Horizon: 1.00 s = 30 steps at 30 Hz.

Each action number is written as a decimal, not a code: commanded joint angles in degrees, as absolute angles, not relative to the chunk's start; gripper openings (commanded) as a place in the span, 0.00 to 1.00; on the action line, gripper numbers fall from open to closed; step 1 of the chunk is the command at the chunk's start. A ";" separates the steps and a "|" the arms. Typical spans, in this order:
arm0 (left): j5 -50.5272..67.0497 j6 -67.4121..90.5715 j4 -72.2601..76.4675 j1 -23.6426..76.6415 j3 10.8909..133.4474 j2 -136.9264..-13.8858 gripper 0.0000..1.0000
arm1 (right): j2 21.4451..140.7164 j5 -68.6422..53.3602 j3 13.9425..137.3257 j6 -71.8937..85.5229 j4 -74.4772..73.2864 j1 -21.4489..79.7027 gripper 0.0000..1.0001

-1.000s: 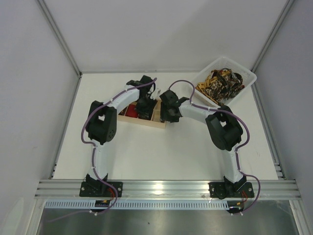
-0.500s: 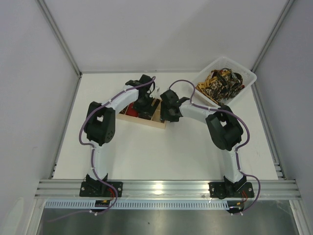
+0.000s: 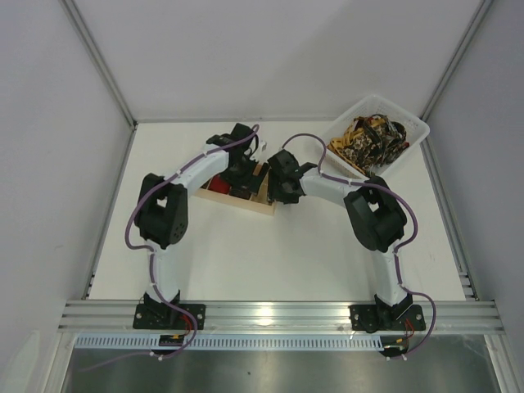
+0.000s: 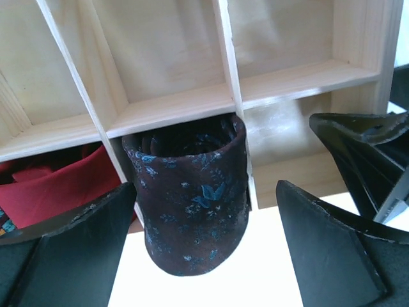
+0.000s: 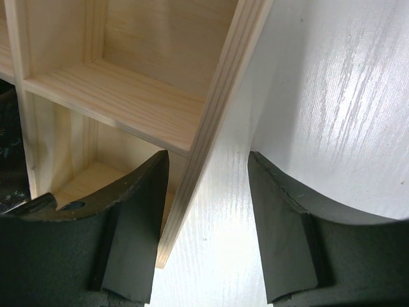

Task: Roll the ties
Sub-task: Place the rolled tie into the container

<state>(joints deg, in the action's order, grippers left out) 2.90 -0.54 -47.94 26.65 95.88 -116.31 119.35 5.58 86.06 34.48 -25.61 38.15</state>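
A dark brown tie with small blue motifs (image 4: 192, 204), rolled into a tight coil, stands in a compartment of the pale wooden tray (image 4: 172, 109) and pokes out over its edge. My left gripper (image 4: 204, 192) is wide open around the coil, and both fingers stand clear of it. A red tie (image 4: 57, 185) lies in the neighbouring compartment. My right gripper (image 5: 208, 160) is open astride the tray's side wall (image 5: 217, 96), one finger inside a compartment and the other over the table. From above, both grippers, left (image 3: 243, 176) and right (image 3: 282, 192), meet at the tray (image 3: 246, 203).
A white plastic basket (image 3: 409, 131) at the back right holds gold-and-black patterned ties (image 3: 372, 137). The tray lies mid-table between the two arms. Grey walls stand along both sides of the white table (image 3: 270, 254).
The left gripper's jaws have spread wide, letting go of the brown coil in its compartment. The left arm's elbow has swung slightly left. The right arm has stayed put.
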 commanded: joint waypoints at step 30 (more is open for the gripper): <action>8.61 21.35 -13.11 26.28 46.15 -43.70 1.00 | 85.91 7.21 65.53 27.77 -21.54 35.51 1.00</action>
<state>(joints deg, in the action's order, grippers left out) 3.95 15.18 -20.80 26.59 50.15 -47.75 92.49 5.89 72.88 27.16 -24.43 35.51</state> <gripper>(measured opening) 0.996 0.995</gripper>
